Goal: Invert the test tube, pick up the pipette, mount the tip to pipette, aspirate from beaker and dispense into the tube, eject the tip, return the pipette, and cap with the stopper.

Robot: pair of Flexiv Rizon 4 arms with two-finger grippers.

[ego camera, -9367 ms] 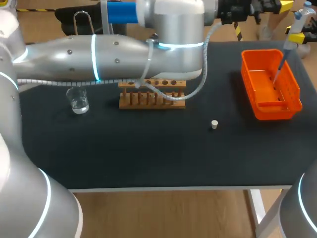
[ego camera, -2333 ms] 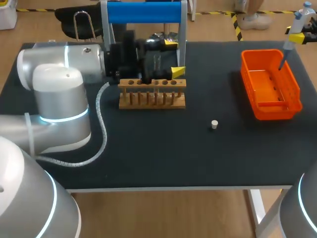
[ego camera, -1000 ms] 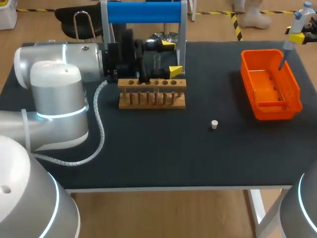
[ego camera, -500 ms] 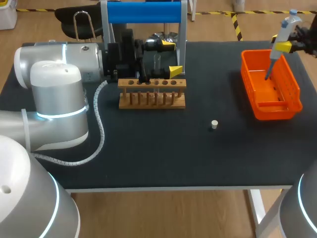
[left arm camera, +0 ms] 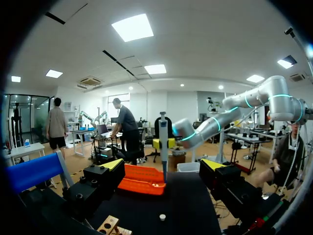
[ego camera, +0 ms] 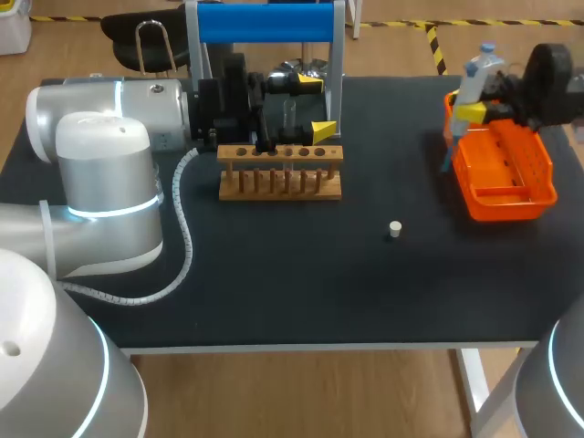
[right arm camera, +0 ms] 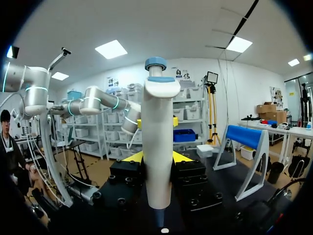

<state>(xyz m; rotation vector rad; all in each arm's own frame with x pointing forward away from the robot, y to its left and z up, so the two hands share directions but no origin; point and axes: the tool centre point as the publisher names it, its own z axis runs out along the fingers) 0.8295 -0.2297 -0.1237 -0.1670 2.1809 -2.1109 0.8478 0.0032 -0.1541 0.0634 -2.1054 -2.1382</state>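
Pipette [ego camera: 476, 78] hangs in the right gripper [ego camera: 473, 111] above the left wall of the orange basket [ego camera: 511, 196], which stands by the right edge of the table [ego camera: 274, 301], toward its far-right corner. In the right wrist view the two yellow-tipped fingers press the pale body from both sides, closed on it. The pipette has a blue button on top and a thin shaft that slants down past the outside of the basket's left wall. What, if anything, lies inside the basket I cannot make out.

The wooden rack [ego camera: 280, 173] stands mid-surface toward the far edge, with a row of holes along its top bar. In one of them a clear test tube [ego camera: 289, 114] stands upright between the fingers of the left gripper [ego camera: 315, 107]. Those fingers are spread wide, and no contact with the tube shows.

The left arm [ego camera: 100, 173] lies over the surface's left half, up to the rack's left end. A blue-topped stand [ego camera: 265, 23] is at the far edge behind that gripper. The small white stopper [ego camera: 394, 228] sits on the black surface between rack and basket, well apart from both and from the near edge.
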